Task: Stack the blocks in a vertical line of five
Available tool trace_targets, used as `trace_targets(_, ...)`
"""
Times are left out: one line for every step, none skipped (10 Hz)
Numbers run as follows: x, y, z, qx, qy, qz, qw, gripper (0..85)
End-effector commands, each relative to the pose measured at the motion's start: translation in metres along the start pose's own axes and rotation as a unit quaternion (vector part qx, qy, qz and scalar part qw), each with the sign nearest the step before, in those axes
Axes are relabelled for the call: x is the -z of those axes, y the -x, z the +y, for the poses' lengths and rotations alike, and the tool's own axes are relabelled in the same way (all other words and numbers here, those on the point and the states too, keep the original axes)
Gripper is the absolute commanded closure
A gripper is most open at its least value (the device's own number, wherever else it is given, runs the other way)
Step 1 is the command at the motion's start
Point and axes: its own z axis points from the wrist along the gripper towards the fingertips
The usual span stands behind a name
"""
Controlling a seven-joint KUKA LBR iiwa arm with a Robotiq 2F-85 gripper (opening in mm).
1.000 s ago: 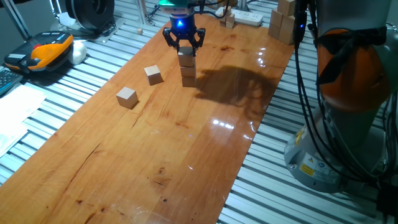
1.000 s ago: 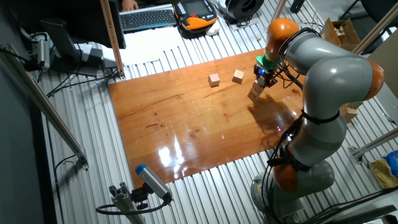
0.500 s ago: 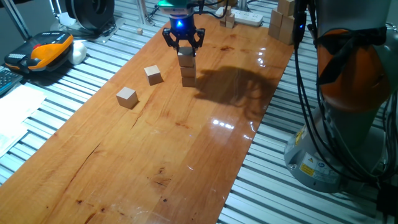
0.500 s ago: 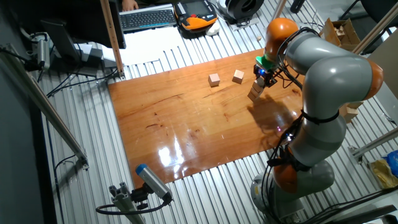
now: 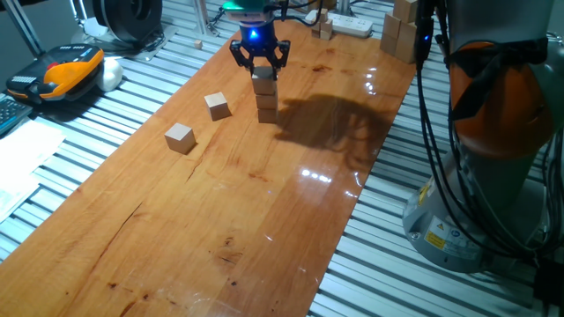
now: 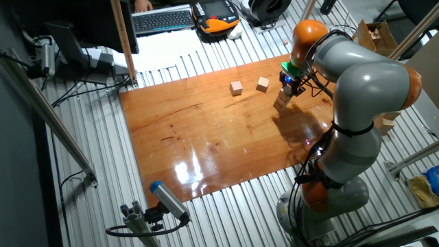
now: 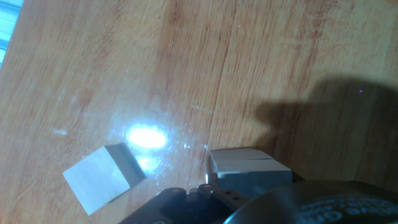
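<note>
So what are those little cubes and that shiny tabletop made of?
The cubes look like plain unfinished wood: pale tan, matte, with no glare. The tabletop looks like varnished wood: reddish-brown grain lines with bright lamp reflections, though it could be a veneer.

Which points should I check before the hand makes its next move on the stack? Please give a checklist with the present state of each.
1. Stack stands upright, three blocks high: ok.
2. Hand is centred over the top block: ok.
3. Hand fully released from the top block: cannot tell.
4. Two loose blocks are available, the nearer block and the farther block: ok.
5. Loose blocks stand apart from the stack: ok.
6. Five blocks stacked: not ok, two remain.
</note>
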Motion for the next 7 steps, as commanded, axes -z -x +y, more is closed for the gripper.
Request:
trace_targets(-0.0001,0.0000,0.0001,0.001,0.000,0.000,1.0000,34.0)
trace_targets(-0.0002,0.0000,0.0003,0.003,-0.001,-0.002,1.0000,34.0)
trace_targets(-0.0002,0.0000,0.0003,0.005,-0.002,-0.003,1.0000,34.0)
trace_targets(-0.0003,0.0000,0.0003,0.006,-0.002,-0.003,1.0000,34.0)
trace_targets(-0.0002,0.0000,0.0003,0.007,-0.002,-0.003,1.0000,34.0)
trace_targets(-0.0003,-0.0001,0.0004,0.007,-0.002,-0.003,1.0000,34.0)
trace_targets(-0.0003,-0.0001,0.0003,0.009,-0.001,-0.003,1.0000,34.0)
